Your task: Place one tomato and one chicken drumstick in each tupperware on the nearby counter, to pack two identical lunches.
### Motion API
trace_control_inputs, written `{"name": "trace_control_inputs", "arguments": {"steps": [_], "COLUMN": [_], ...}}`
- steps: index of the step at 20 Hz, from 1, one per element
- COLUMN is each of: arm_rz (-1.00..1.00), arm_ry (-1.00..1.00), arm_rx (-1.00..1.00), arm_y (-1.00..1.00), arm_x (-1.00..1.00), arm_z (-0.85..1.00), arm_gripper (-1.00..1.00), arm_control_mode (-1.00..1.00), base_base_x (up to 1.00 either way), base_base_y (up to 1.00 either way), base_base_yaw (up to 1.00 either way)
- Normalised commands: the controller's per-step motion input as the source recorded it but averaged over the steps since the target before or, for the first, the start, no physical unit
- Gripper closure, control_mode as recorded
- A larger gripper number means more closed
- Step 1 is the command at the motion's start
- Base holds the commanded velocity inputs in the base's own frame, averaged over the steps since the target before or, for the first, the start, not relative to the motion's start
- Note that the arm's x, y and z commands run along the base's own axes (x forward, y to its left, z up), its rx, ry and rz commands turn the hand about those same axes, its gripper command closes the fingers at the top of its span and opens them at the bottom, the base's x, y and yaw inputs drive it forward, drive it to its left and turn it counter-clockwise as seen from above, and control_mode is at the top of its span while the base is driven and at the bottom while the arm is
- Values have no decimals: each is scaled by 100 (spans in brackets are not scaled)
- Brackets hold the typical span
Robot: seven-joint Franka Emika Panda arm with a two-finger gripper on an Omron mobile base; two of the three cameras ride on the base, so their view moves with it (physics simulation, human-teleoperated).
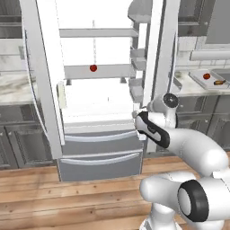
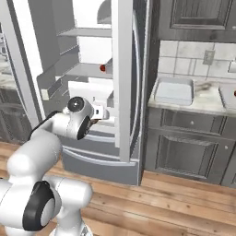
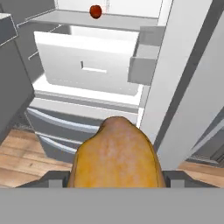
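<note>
A golden-brown chicken drumstick [image 3: 116, 153] sits large in the hand view, with my gripper [image 3: 114, 178] shut on it and a dark fingertip at either side. The hand [image 1: 143, 122] [image 2: 98, 112] hovers in front of the open fridge, at the level of its white drawer. One red tomato [image 1: 93, 68] [image 2: 102, 67] [image 3: 96, 11] lies on a fridge shelf above. On the counter [image 1: 186, 88] to the right, a tupperware [image 1: 196, 76] holds a tomato [image 1: 206, 76] and a drumstick [image 1: 218, 82]. Another tupperware [image 2: 174, 91], pale and empty, stands on the counter [image 2: 203, 105] by the fridge.
The open fridge doors [image 1: 42, 76] [image 2: 123, 78] flank the arm on both sides, with door bins [image 1: 137, 67] on the right door. Grey freezer drawers [image 1: 101, 155] lie below. Dark cabinets [image 2: 189, 147] stand under the counter, above a wooden floor [image 1: 67, 197].
</note>
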Motion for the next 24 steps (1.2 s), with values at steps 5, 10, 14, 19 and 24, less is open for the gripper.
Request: {"name": "trace_control_inputs", "arguments": {"steps": [5, 10, 14, 19, 24], "arm_rz": [0, 0, 0, 0, 0], "arm_ry": [0, 0, 0, 0, 0], "arm_rx": [0, 0, 0, 0, 0], "arm_y": [0, 0, 0, 0, 0], "arm_x": [0, 0, 0, 0, 0], "arm_z": [0, 0, 0, 0, 0], "arm_gripper": [100, 100, 100, 100, 100], "arm_control_mode": [100, 100, 100, 100, 100], "base_base_x": [-12, -1, 1, 61, 90], "base_base_y": [-100, -100, -95, -10, 11], "base_base_yaw": [-9, -10, -7, 0, 1]}}
